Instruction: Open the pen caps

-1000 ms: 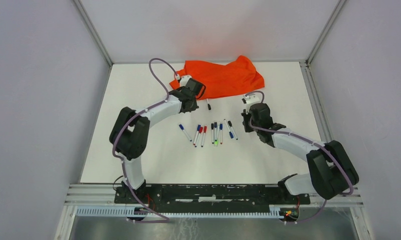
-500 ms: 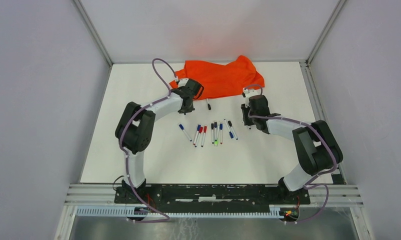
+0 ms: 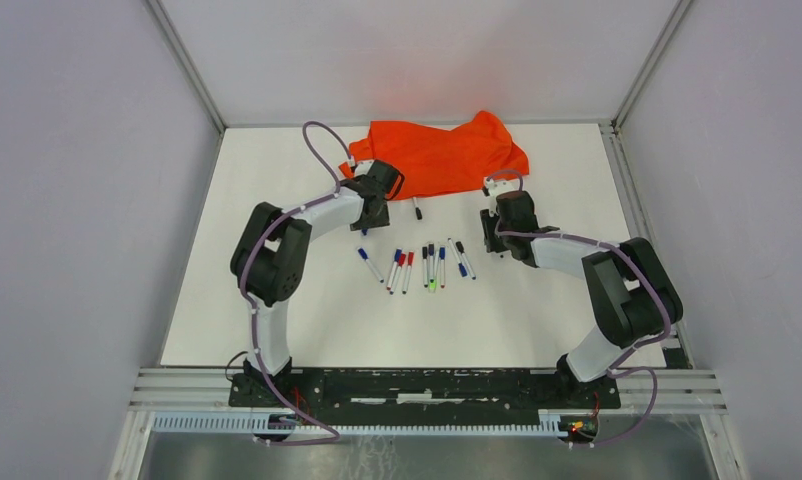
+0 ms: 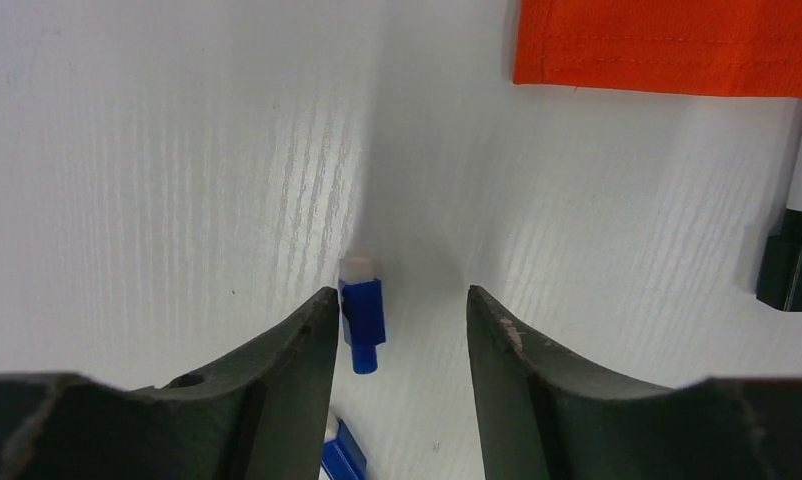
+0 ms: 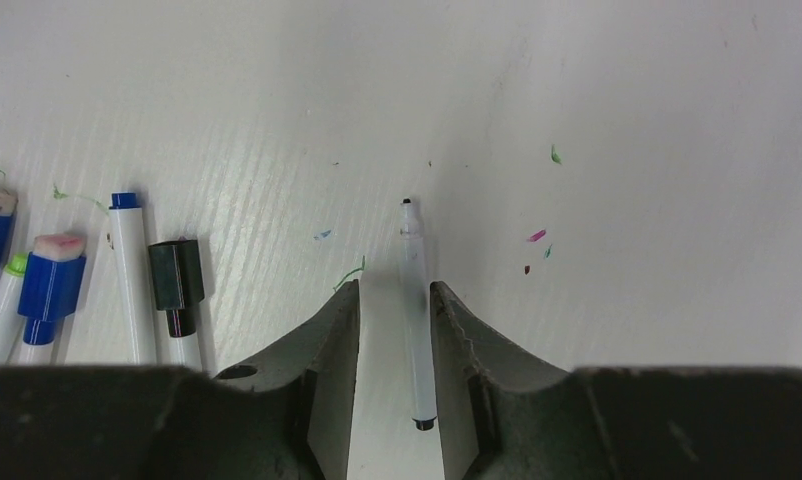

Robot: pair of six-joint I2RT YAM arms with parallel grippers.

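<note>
here, the cloth [image 3: 447, 155] lies far, clear of the work; capped pens [image 3: 429, 265] wait mid-table. the right gripper [image 5: 395, 290] has fingers slightly apart around a bare barrel [image 5: 415, 320]; the left gripper [image 4: 400, 300] gapes over a loose blue cap [image 4: 362, 315], seemingly parked left of the row.

A robot lab cell: white table [image 3: 277, 200] walled by grey panels [image 3: 77, 200] and aluminium rails [image 3: 182, 55].

Left arm [image 3: 312, 215] reaches toward one o'clock, left gripper [image 4: 402, 300] spread wide; right arm [image 3: 562, 255] toward eleven o'clock, right gripper [image 5: 395, 290] narrowly parted.
</note>
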